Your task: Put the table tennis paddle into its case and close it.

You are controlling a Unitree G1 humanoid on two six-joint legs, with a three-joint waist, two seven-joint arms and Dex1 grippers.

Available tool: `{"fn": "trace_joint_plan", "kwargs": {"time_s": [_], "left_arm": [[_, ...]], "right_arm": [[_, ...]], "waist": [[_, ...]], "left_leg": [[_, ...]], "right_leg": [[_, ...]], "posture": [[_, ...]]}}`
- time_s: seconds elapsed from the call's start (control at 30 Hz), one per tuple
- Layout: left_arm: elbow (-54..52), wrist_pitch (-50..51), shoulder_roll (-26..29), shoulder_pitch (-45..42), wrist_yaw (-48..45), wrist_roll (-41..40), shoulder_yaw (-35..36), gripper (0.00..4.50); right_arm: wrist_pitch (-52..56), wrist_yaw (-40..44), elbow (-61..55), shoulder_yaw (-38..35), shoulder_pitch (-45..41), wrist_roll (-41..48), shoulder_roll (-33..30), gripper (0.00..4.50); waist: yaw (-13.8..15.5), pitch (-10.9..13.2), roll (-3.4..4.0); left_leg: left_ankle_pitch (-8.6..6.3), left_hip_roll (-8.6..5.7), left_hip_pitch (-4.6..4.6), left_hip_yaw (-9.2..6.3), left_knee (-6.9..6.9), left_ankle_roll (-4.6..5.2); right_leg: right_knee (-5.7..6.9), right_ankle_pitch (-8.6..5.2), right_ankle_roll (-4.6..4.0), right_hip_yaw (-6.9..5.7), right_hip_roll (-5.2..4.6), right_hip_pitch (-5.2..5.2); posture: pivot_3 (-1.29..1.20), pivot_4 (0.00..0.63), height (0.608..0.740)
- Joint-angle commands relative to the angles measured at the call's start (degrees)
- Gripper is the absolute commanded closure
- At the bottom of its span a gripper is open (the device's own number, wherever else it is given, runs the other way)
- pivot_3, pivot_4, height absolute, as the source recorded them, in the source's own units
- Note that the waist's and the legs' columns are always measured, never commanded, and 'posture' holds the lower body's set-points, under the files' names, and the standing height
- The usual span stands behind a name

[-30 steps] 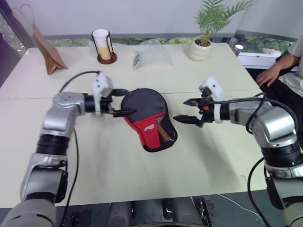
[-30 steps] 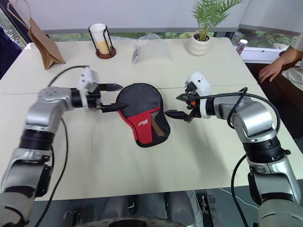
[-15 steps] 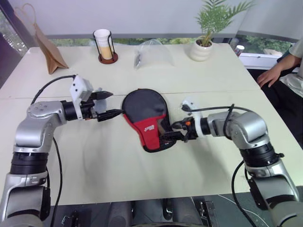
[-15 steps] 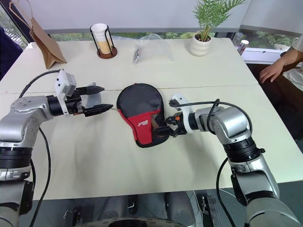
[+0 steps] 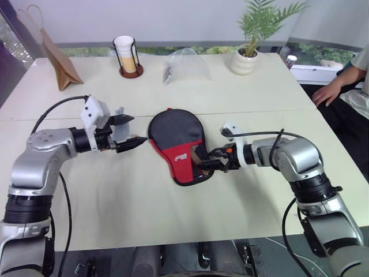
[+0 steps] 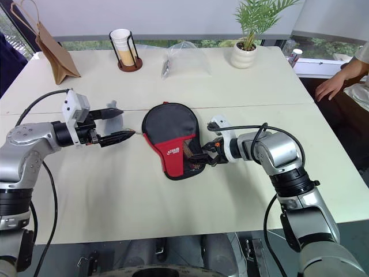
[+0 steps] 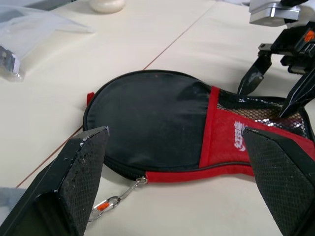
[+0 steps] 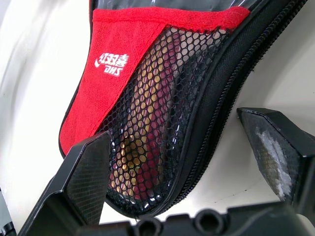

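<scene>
Case (image 5: pixel 180 144), paddle-shaped black fabric with red panel and mesh pocket, lies flat on table (image 5: pixel 242 92); released tools flank it: left tool (image 5: pixel 129 131) at nine o'clock, right tool (image 5: pixel 207 165) at four.

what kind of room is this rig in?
Probably an office or meeting room by a window: a big cream table, a potted plant and paper bag along the far edge, greenery behind the glass, and a person seated at the side.

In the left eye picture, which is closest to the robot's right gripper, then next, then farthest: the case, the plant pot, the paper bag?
From the right gripper:
1. Case, right at its fingertips, mid-table.
2. Plant pot, at the table's far edge on the robot's right.
3. Paper bag, far left corner.
</scene>
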Motion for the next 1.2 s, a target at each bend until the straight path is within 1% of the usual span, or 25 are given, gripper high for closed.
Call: {"fn": "trace_joint_plan", "kwargs": {"time_s": [0.03, 0.17, 0.33, 0.43, 0.47, 0.57, 0.63, 0.67, 0.73, 0.93, 1.1, 1.2], "left_arm": [[-1.66, -0.97, 0.93, -0.13, 0.34, -0.49, 1.41, 0.02], [-1.40, -1.20, 1.00, -0.39, 0.62, -0.55, 1.24, 0.02], [-1.72, -1.13, 1.39, -0.18, 0.89, -0.91, 1.70, 0.02], [-1.98, -1.04, 1.59, -0.02, 1.14, -1.04, 1.97, 0.02], [-2.09, -1.01, 1.63, 0.01, 1.25, -1.06, 2.01, 0.02], [-2.28, -1.04, 1.75, 0.22, 1.46, -1.10, 2.10, 0.02], [-2.37, -1.08, 1.80, 0.38, 1.59, -1.16, 2.18, 0.02], [-2.35, -1.12, 1.81, 0.42, 1.64, -1.16, 2.21, 0.02], [-2.25, -1.22, 1.81, 0.44, 1.73, -1.18, 2.20, 0.02], [-1.92, -1.69, 1.54, 0.30, 1.90, -0.99, 1.87, 0.02], [-2.07, -1.94, 1.48, 0.58, 1.88, -0.94, 1.75, 0.02], [-2.21, -2.00, 1.54, 0.95, 1.77, -0.96, 1.76, 0.02]], "right_arm": [[1.33, -0.47, -1.08, 2.18, 1.71, -0.04, 1.00, 0.02], [0.75, -0.74, -1.80, 4.81, 2.28, -0.70, 2.69, 0.02], [-0.11, -0.27, -3.95, 7.36, 3.13, -1.63, 3.01, 0.02], [0.05, -0.24, -4.91, 8.27, 3.97, -2.02, 3.04, 0.86], [0.14, -0.29, -5.19, 8.59, 4.30, -2.21, 2.98, 1.45], [0.33, -0.46, -6.00, 9.22, 5.51, -2.74, 2.57, 2.87], [0.56, -0.53, -6.85, 9.61, 6.37, -2.84, 2.02, 3.40], [1.00, -0.66, -7.33, 9.54, 6.76, -2.67, 1.88, 3.47], [2.17, -0.91, -8.22, 9.08, 7.34, -2.08, 1.79, 3.47], [10.70, -3.01, -13.05, 3.67, 10.07, 2.51, 1.92, 3.47], [21.81, -7.02, -18.06, -4.50, 14.31, 6.17, 2.46, 3.47], [23.82, -11.47, -18.97, -9.80, 17.56, 10.12, 3.11, 3.47]], "waist": [[-0.01, -0.02, -0.04], [-0.24, -0.04, -0.06], [-0.35, -0.04, -0.06], [-0.28, -0.04, -0.06], [-0.26, -0.04, -0.06], [-0.28, -0.05, -0.07], [-0.12, -0.06, -0.07], [-0.01, -0.08, -0.11], [0.06, -0.12, -0.18], [0.27, -0.14, -0.19], [0.49, -0.14, -0.19], [1.02, -0.14, -0.19]], "left_leg": [[0.00, 0.00, 0.00, 0.00, 0.00, 0.00], [0.00, 0.00, 0.09, 0.00, 0.00, 0.00], [-0.02, 0.03, 0.60, 0.01, -0.21, 0.00], [-0.02, 0.04, 0.62, 0.00, -0.22, -0.01], [-0.02, 0.04, 0.62, 0.00, -0.22, -0.01], [-0.02, 0.04, 0.62, 0.01, -0.22, -0.01], [-0.02, 0.04, 0.62, 0.00, -0.23, -0.01], [-0.02, 0.04, 0.62, -0.01, -0.23, -0.01], [-0.02, 0.04, 0.63, -0.03, -0.23, -0.01], [-0.06, 0.02, 0.59, -0.02, -0.24, 0.03], [-0.15, 0.01, 0.54, -0.01, -0.26, 0.17], [-0.17, 0.00, 0.53, 0.01, -0.35, 0.20]], "right_leg": [[0.00, 0.00, 0.00, 0.00, 0.00, 0.00], [0.00, -0.01, -0.02, 0.00, 0.00, 0.06], [-0.02, -0.18, -0.23, 0.00, 0.02, 0.43], [-0.02, -0.19, -0.26, 0.00, 0.02, 0.45], [-0.02, -0.20, -0.26, 0.00, 0.02, 0.45], [-0.04, -0.20, -0.25, 0.00, 0.02, 0.47], [-0.06, -0.20, -0.25, -0.01, 0.02, 0.48], [-0.07, -0.21, -0.24, -0.01, 0.01, 0.49], [-0.12, -0.22, -0.25, -0.04, -0.01, 0.53], [-0.22, -0.24, -0.25, -0.05, -0.05, 0.56], [-0.51, -0.24, -0.26, -0.07, -0.08, 0.64], [-0.81, -0.23, -0.26, -0.06, -0.09, 0.72]], "posture": [[0.00, 0.150, 0.740], [0.00, 0.150, 0.740], [0.00, 0.150, 0.740], [0.00, 0.150, 0.740], [0.00, 0.150, 0.740], [0.00, 0.150, 0.740], [0.00, 0.150, 0.740], [0.00, 0.150, 0.740], [0.00, 0.150, 0.740], [0.00, 0.150, 0.740], [0.00, 0.150, 0.740], [0.00, 0.150, 0.740]]}}
